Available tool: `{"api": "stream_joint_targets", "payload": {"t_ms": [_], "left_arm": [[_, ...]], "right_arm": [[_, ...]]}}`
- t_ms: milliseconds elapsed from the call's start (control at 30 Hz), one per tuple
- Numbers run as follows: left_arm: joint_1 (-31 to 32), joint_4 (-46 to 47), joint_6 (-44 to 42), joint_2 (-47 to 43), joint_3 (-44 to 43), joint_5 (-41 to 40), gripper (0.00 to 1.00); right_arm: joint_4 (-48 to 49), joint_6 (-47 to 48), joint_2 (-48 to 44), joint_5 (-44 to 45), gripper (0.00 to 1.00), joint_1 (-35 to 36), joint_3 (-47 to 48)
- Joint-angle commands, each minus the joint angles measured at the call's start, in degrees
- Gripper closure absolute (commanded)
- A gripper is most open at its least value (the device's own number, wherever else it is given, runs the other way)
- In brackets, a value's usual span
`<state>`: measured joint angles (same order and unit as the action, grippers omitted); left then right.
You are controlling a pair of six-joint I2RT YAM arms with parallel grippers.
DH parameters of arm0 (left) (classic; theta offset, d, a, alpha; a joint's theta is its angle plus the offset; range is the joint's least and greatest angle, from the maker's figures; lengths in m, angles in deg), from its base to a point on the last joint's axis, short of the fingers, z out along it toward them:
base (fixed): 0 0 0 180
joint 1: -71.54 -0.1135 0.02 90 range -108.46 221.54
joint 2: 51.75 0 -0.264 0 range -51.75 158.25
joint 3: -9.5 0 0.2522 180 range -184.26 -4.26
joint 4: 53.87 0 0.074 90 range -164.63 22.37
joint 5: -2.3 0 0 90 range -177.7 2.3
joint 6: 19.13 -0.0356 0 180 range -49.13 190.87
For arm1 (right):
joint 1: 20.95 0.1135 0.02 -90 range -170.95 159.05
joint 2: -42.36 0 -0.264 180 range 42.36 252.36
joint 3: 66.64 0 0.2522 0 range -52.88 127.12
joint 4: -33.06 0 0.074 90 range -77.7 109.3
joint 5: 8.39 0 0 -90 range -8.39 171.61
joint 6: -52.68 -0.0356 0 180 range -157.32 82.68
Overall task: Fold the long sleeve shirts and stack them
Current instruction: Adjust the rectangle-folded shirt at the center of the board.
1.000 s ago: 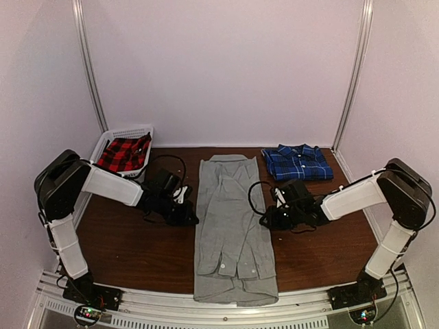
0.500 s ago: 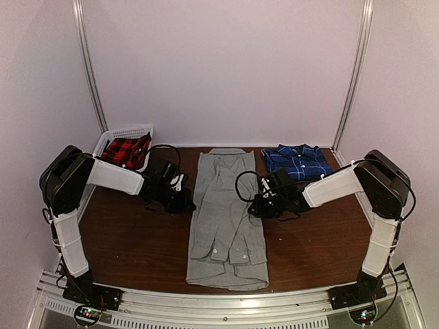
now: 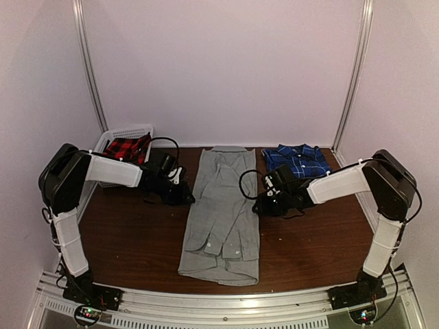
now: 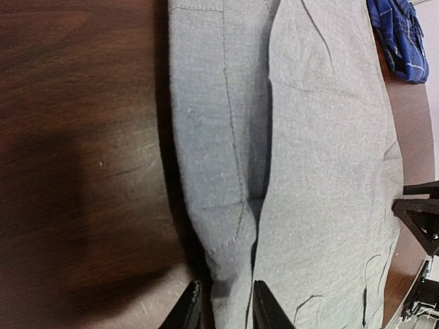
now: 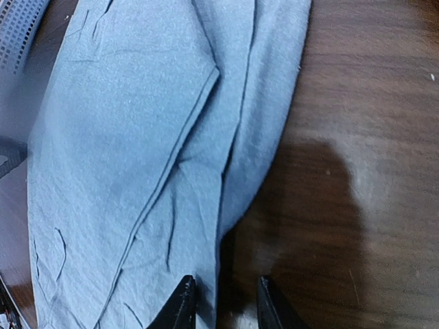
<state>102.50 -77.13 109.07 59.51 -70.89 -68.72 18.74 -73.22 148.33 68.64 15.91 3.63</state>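
Note:
The light grey shirt (image 3: 219, 205) lies lengthwise down the middle of the table, sleeves folded in, its hem near the front edge. My left gripper (image 3: 186, 197) is at its left edge, and in the left wrist view (image 4: 228, 312) the jaws are opening around a fold of the grey shirt (image 4: 302, 171). My right gripper (image 3: 259, 205) is at its right edge, and in the right wrist view (image 5: 225, 305) the shirt's edge (image 5: 206, 171) lies between the jaws. The dark blue plaid shirt (image 3: 296, 159) lies folded at the back right.
A white basket (image 3: 113, 137) holding a red plaid cloth (image 3: 127, 149) stands at the back left. The dark wooden table (image 3: 130, 240) is walled on three sides. A metal rail runs along the front edge by the arm bases.
Both grippers have moved toward the back wall and dragged the grey shirt with them. Its hem has come off the front rail, and the shirt now lies slightly slanted.

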Motion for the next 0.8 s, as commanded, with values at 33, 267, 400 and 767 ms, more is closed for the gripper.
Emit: {"api": "stream_joint_targets", "payload": {"t_ms": [33, 267, 400, 767], "left_arm": [[0.20, -1.77, -2.33, -8.04, 3.49, -1.10, 0.73], [3.51, -1.24, -2.19, -13.83, 8.89, 3.01, 0.74], [7.49, -0.95, -1.41, -14.15, 10.73, 3.99, 0.74], [16.99, 2.81, 3.64, -12.24, 17.18, 5.34, 0.76]], "right_arm": [[-3.23, 0.65, -6.74, 1.99, 0.69, 0.87, -4.96], [-4.04, -1.45, -10.91, 4.99, 0.72, 5.26, -6.76], [-2.90, -2.47, -9.02, 4.96, 0.73, 7.48, -5.89], [-4.08, -1.07, -5.96, 7.50, 0.74, 8.18, -7.14]]}}
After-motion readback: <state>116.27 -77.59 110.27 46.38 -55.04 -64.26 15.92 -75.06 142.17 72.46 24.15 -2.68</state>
